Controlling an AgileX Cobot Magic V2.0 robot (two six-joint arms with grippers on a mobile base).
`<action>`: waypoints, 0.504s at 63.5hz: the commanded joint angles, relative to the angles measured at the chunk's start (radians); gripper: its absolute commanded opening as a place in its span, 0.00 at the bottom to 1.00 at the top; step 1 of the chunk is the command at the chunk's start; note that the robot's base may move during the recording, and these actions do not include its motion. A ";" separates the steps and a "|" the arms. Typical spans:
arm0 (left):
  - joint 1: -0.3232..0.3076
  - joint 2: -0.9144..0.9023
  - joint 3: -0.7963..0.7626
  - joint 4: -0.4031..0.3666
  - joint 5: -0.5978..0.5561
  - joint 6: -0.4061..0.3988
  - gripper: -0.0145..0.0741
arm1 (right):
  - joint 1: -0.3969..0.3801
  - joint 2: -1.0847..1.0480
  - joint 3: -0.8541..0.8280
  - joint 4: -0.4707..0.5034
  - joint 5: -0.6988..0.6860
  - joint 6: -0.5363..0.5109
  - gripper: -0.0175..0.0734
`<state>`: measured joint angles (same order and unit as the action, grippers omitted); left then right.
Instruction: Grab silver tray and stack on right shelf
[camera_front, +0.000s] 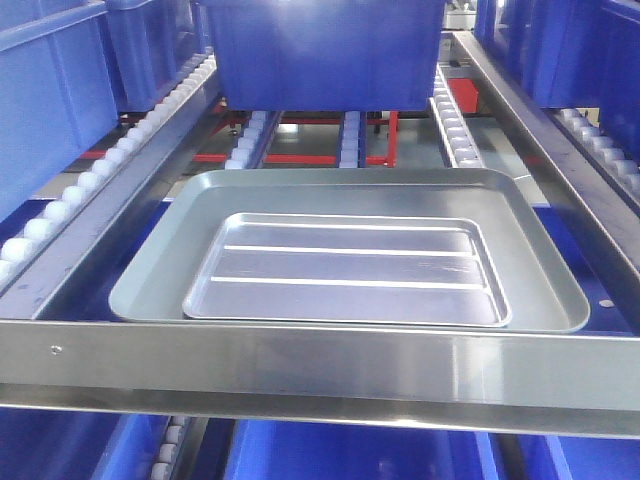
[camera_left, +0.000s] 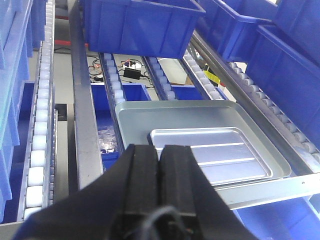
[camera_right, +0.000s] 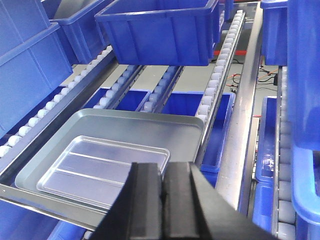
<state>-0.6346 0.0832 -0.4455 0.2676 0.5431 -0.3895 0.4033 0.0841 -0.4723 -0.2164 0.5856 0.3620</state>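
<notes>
The silver tray (camera_front: 345, 270), shiny with two long ridges, lies flat inside a larger dull grey tray (camera_front: 330, 190). Both rest on the right shelf, just behind its broad steel front bar (camera_front: 300, 365). In the left wrist view my left gripper (camera_left: 160, 150) is shut on nothing, held above and in front of the silver tray (camera_left: 215, 155), whose near left corner it hides. In the right wrist view my right gripper (camera_right: 164, 167) is also shut and empty, near the silver tray's (camera_right: 100, 165) right end without touching it. Neither gripper shows in the front view.
A blue bin (camera_front: 320, 50) stands on the rollers some way behind the grey tray. White roller rails (camera_front: 455, 125) and steel side beams (camera_front: 150, 190) flank the trays. More blue bins (camera_right: 30, 65) fill the neighbouring lanes and the level below (camera_left: 105, 135).
</notes>
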 joint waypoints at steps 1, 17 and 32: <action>-0.004 0.012 -0.025 0.013 -0.079 -0.002 0.06 | -0.001 0.014 -0.026 -0.021 -0.082 -0.012 0.25; -0.004 0.012 -0.025 0.013 -0.079 -0.002 0.06 | -0.001 0.014 -0.026 -0.021 -0.082 -0.012 0.25; 0.016 0.012 0.008 -0.023 -0.078 -0.002 0.06 | -0.001 0.014 -0.026 -0.021 -0.082 -0.012 0.25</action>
<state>-0.6325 0.0832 -0.4260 0.2601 0.5452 -0.3895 0.4033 0.0841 -0.4723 -0.2164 0.5856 0.3620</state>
